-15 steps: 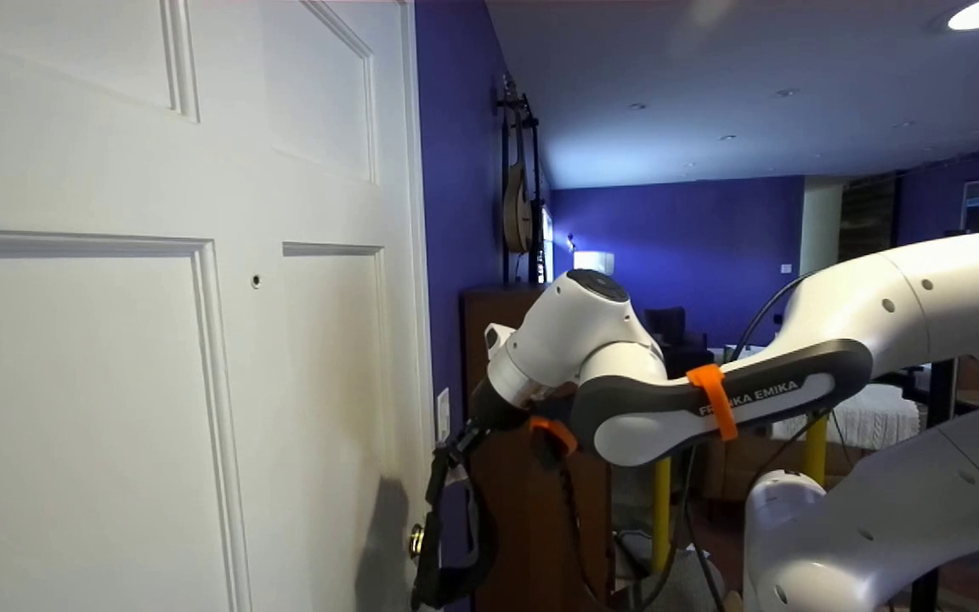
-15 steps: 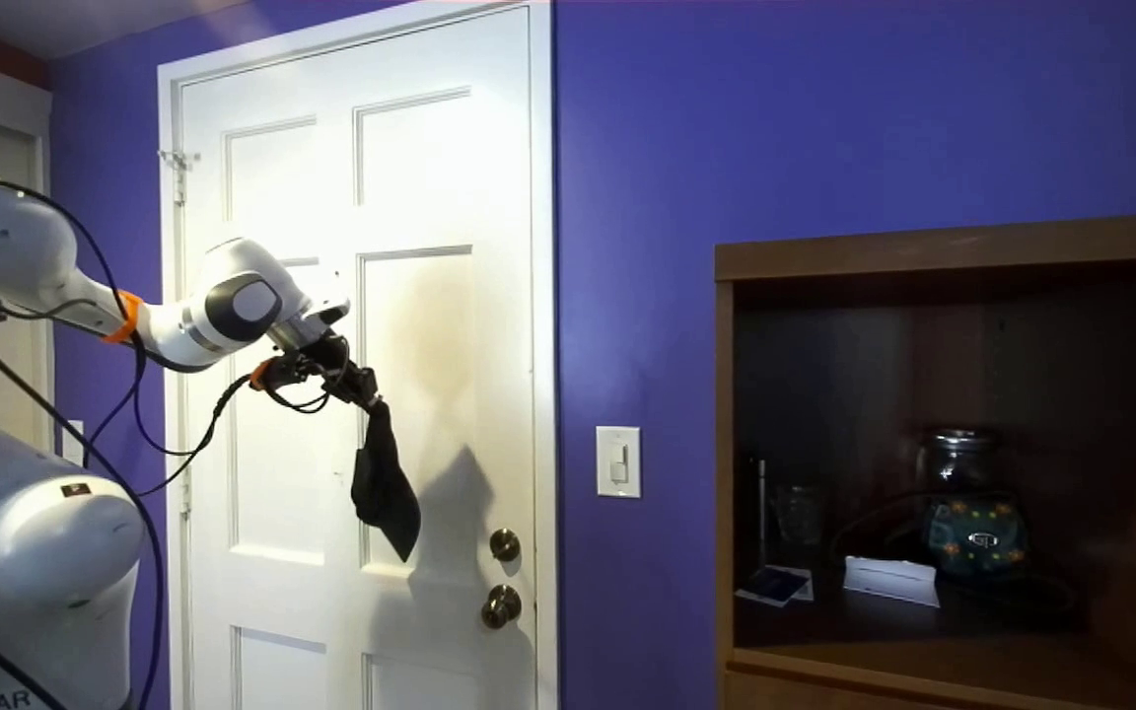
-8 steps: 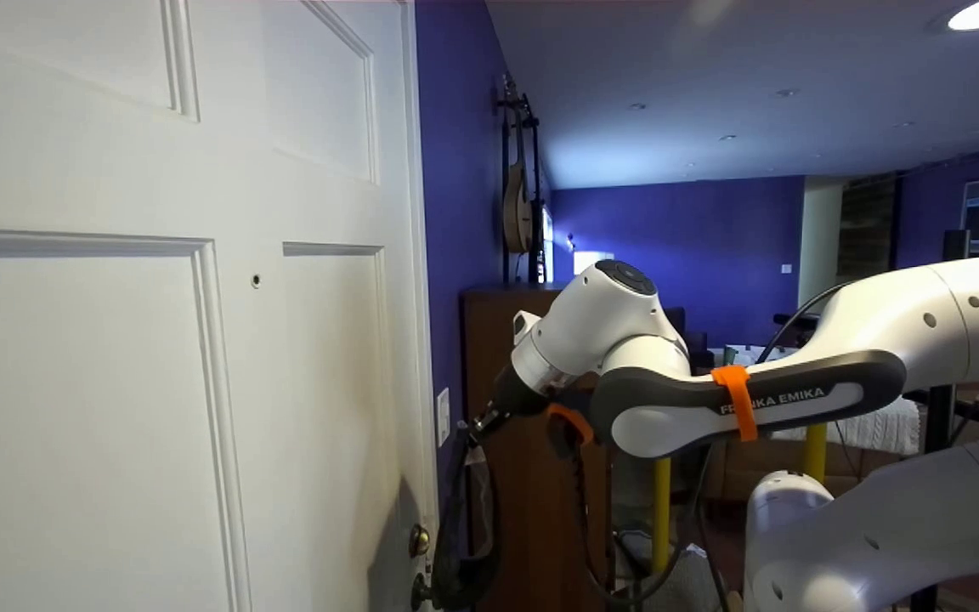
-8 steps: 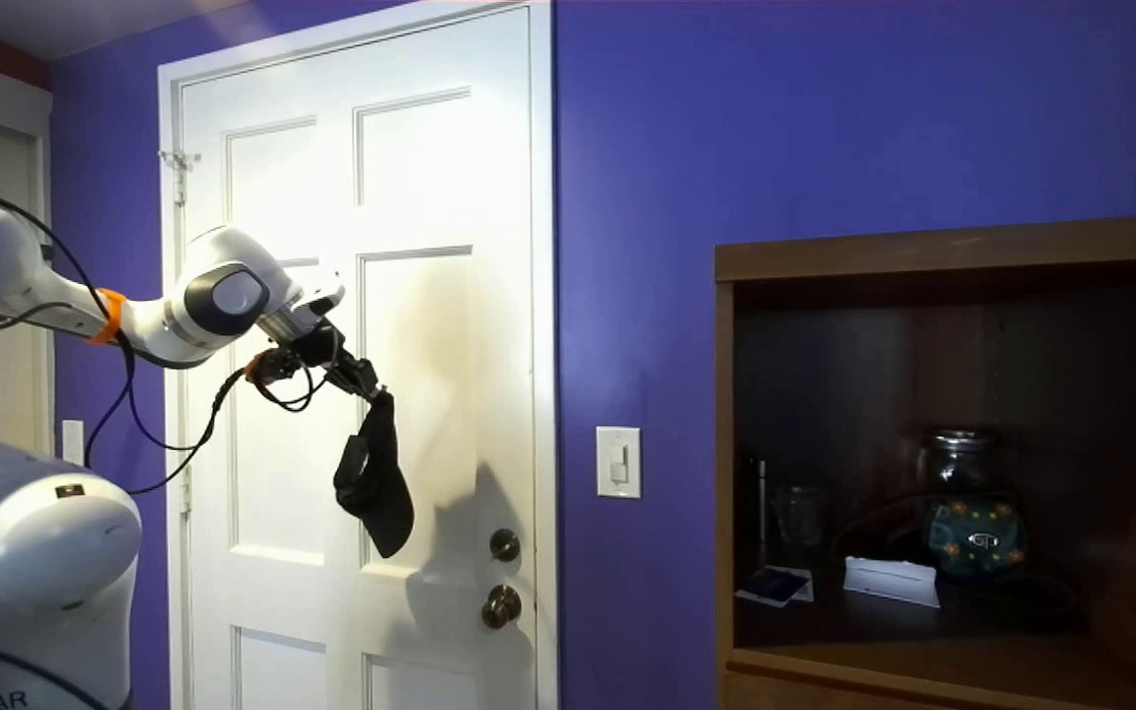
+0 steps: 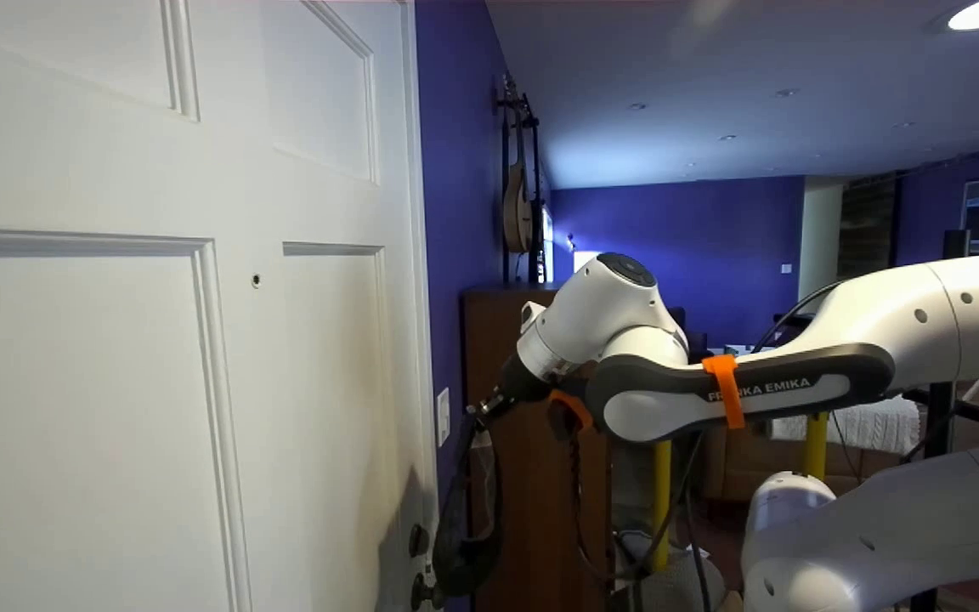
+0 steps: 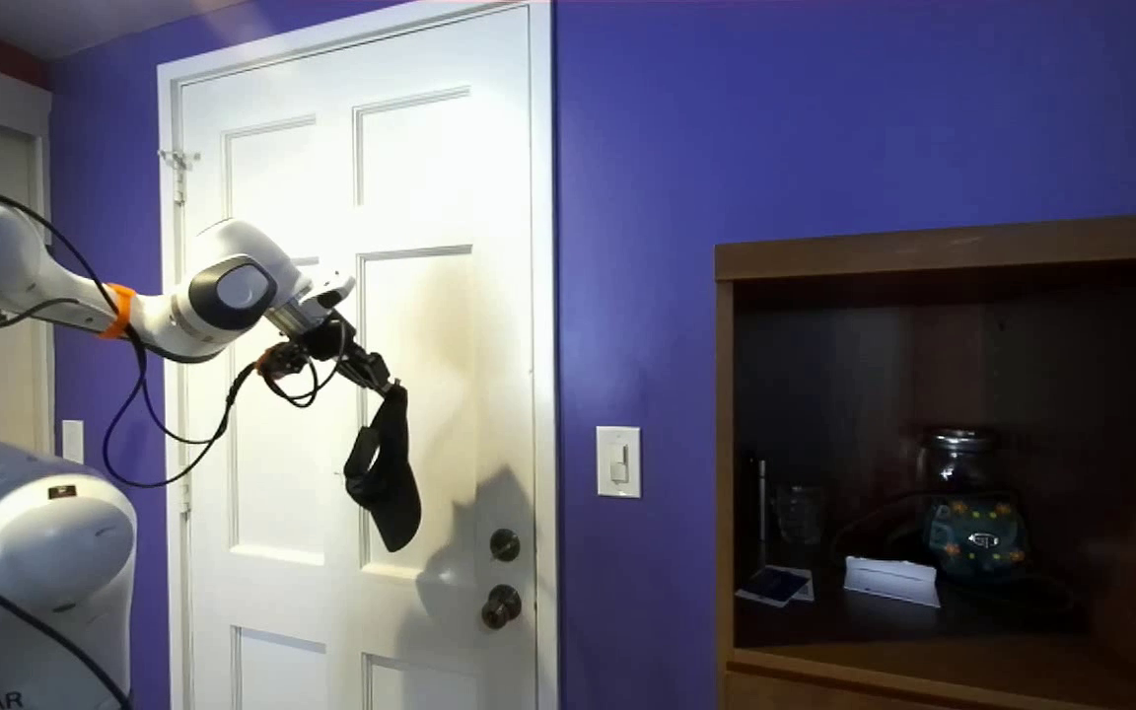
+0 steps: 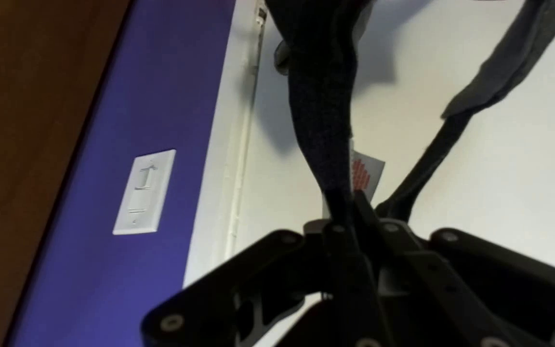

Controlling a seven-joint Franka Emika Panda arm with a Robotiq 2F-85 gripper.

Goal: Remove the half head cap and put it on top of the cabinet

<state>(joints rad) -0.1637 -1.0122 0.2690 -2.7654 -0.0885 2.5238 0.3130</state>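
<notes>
The black half head cap (image 6: 395, 493) hangs by its strap from my gripper (image 6: 389, 385) in front of the white door. In an exterior view the cap (image 5: 466, 552) hangs low beside the door knobs, below my gripper (image 5: 478, 414). In the wrist view my gripper (image 7: 350, 214) is shut on the dark strap, and the cap (image 7: 323, 91) extends past the fingertips. The brown cabinet (image 6: 953, 248) stands right of the door with an open front. Its flat top (image 5: 502, 293) shows in an exterior view behind the arm. The cabinet's side (image 7: 27, 120) fills the left of the wrist view.
The white panelled door (image 6: 420, 177) has two brass knobs (image 6: 501, 605). A light switch (image 6: 618, 461) is on the purple wall between door and cabinet. A jar (image 6: 962, 459) and a floral purse (image 6: 977, 537) sit inside the cabinet. A guitar (image 5: 517, 208) hangs above it.
My gripper has pulled away from the door and risen slightly, carrying the cap along. The cap has swung and turned, so its open band now shows. The gripper has stayed shut on it.
</notes>
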